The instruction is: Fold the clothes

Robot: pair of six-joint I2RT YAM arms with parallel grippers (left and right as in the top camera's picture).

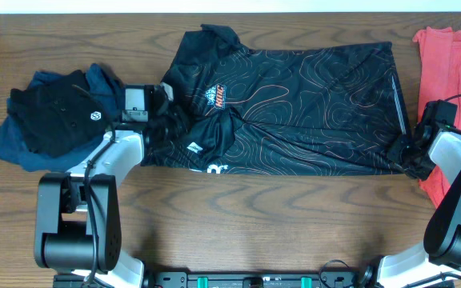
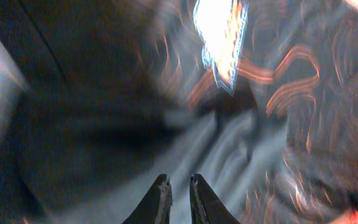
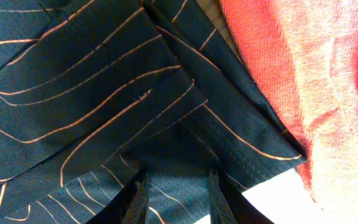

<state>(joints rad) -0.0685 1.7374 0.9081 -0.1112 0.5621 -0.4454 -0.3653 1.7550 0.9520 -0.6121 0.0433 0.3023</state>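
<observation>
1. The black jersey (image 1: 310, 96) lies spread across the middle of the table (image 1: 294, 216), collar to the left and hem to the right.
2. Done so far: only the near left sleeve (image 1: 210, 136) is turned in over the chest. The body is otherwise open and flat, so I judge the fold to be at an early stage.
3. The left gripper (image 2: 180, 190) is over the left shoulder area with its fingers nearly together. That view is blurred, so I cannot tell whether it pinches any cloth.
4. The right gripper (image 3: 178, 180) is at the near corner of the hem, narrowly set, with creased jersey cloth beneath its parted fingers, not gripped.
5. Left to do: the far sleeve, the body folds, and then the red shirt (image 1: 446, 56) on the right.
6. A pile of dark clothes (image 1: 54, 120) sits at the left; it looks loosely heaped, not folded.
</observation>
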